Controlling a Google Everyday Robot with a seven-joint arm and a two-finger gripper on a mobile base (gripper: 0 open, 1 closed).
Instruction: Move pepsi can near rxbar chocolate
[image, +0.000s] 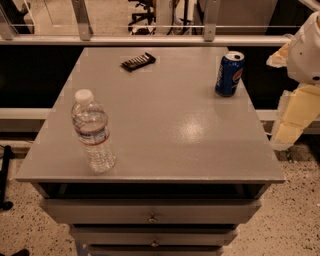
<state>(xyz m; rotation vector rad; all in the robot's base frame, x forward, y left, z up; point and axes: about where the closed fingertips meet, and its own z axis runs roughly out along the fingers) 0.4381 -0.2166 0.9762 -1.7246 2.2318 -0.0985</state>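
Currently the pepsi can (230, 74) stands at the bench's (165, 130) far right corner, rxbar chocolate (138, 61) by the far edge. The end effector (292, 120) seemingly hangs off the right edge; it is open.

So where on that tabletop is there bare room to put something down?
The wide middle, between water bottle, rxbar chocolate and pepsi can, is bare, as is the front right corner. Nothing is crowded. The hand hangs beside the table, on the right.

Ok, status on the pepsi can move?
Gripper beside table's right edge, clear of pepsi can. Can upright back right, far from rxbar chocolate back left. Water bottle front left, off the path.
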